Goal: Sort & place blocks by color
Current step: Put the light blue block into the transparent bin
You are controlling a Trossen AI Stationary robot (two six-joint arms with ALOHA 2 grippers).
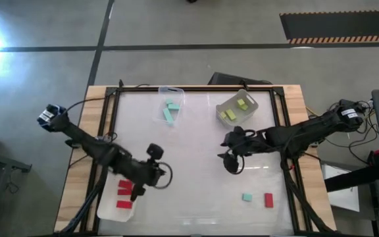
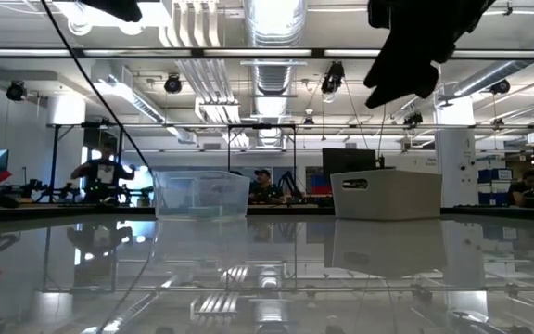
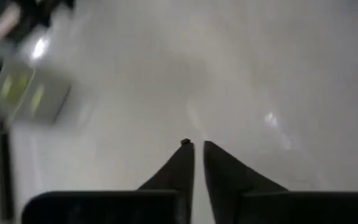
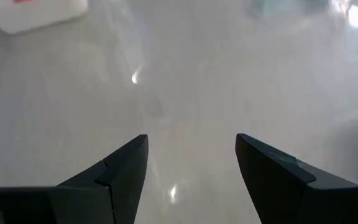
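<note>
Left gripper hangs pinched together and empty beside the red blocks' tray; right gripper hovers spread mid-table. Nearest lie a loose teal block and red block. Farther off, yellow-green blocks fill one tray, teal ones seemingly another.

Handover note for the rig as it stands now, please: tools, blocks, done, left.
Left tool: shut, empty, beside the red blocks' tray.
Right tool: open, empty, mid-table.
Done: small red rectangular blocks in the translucent white tray at the near left; mint-teal blocks in the clear tray at the back; yellow-green blocks in the grey tray at the back right.
Left: one loose mint-teal block and one loose red block, on the table near the right front.
</note>
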